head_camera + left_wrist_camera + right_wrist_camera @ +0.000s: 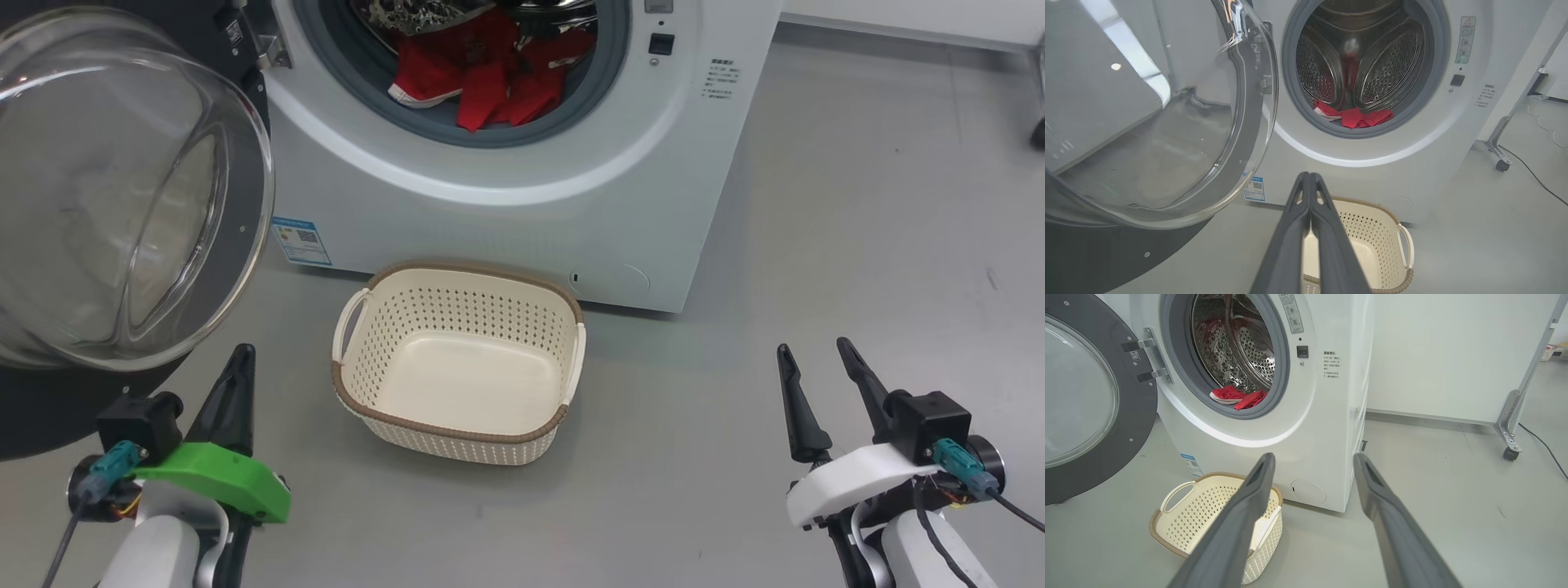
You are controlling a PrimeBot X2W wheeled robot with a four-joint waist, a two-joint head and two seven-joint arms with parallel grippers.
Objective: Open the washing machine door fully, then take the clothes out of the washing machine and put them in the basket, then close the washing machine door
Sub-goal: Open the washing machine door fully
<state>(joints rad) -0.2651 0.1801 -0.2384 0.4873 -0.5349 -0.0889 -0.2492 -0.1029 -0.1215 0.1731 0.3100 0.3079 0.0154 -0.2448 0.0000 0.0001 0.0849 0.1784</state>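
- Grey floor (735, 408) all round, white wall at back.
- Nearest, lower left: left gripper (242, 355), forearm low, fingers pressed together on nothing, pointing up toward machine front.
- Nearest, lower right: right gripper (815, 349), same low pose, fingers spread wide, empty, aimed at machine's lower right corner.
- Between them, further out: basket (445, 426) on floor, empty, just in front of washing machine (506, 220).
- Left side: washing machine door (122, 188) swung out, looks fully open.
- Farthest: clothes (490, 82) heaped at drum's front lip, one fold over grey seal.
- Handling, as judgement: light, limp, prone to snagging and trailing. Best pinched at bunched fold atop heap, lifted clear of seal before swing to basket.
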